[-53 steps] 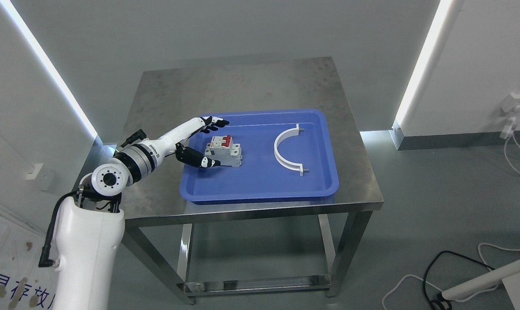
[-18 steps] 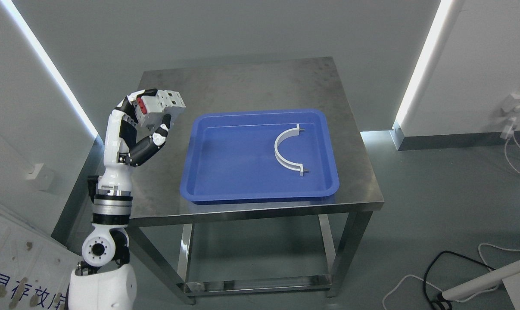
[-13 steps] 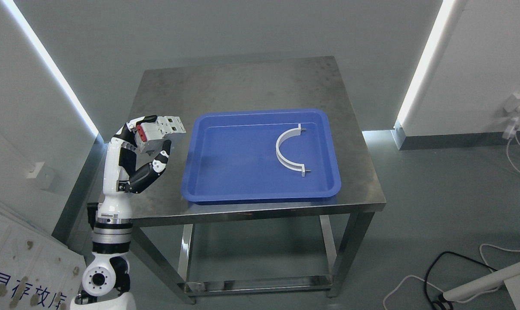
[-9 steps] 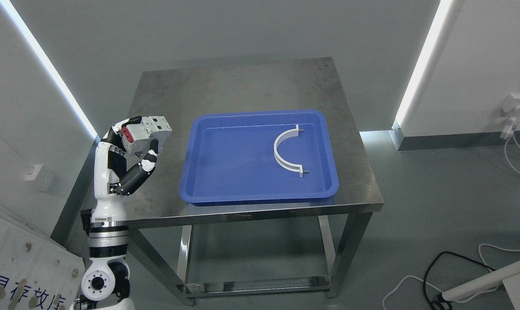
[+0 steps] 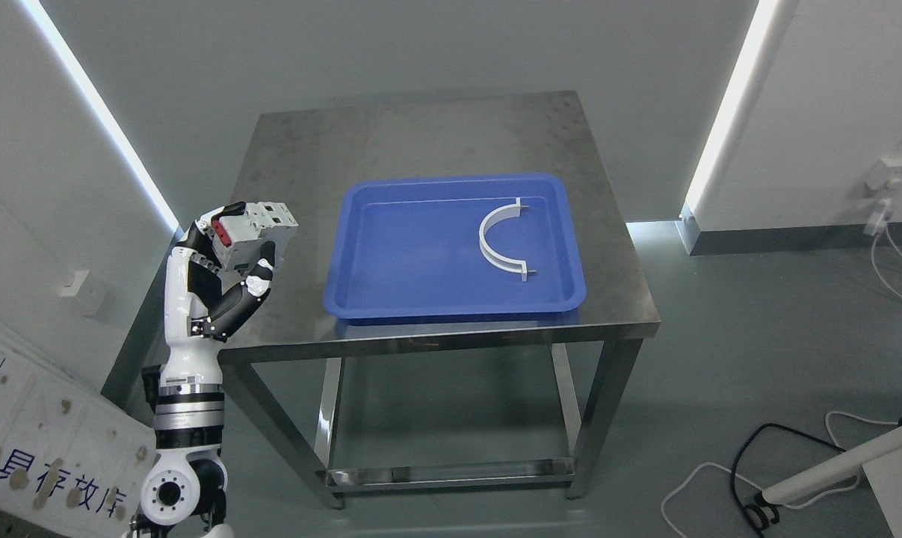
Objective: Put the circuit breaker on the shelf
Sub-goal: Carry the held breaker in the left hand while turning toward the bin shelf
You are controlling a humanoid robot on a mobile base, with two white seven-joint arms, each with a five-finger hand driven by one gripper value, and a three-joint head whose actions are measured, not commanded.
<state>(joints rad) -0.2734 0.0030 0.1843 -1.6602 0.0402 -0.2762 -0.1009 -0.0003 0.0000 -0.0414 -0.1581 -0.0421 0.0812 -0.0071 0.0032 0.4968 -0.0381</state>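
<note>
Left hand (image 5: 230, 258) fingers curled around the circuit breaker (image 5: 252, 230), held aloft off the table's (image 5: 421, 134) left edge, red switch end facing left, long axis roughly left-right. Blue tray (image 5: 361, 299) with white curved bracket (image 5: 501, 240) lies well apart to the right. No shelf in view, so the carry likely leads out of frame; right hand not visible.

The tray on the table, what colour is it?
Blue; the tray shows clearly in the head view.
</note>
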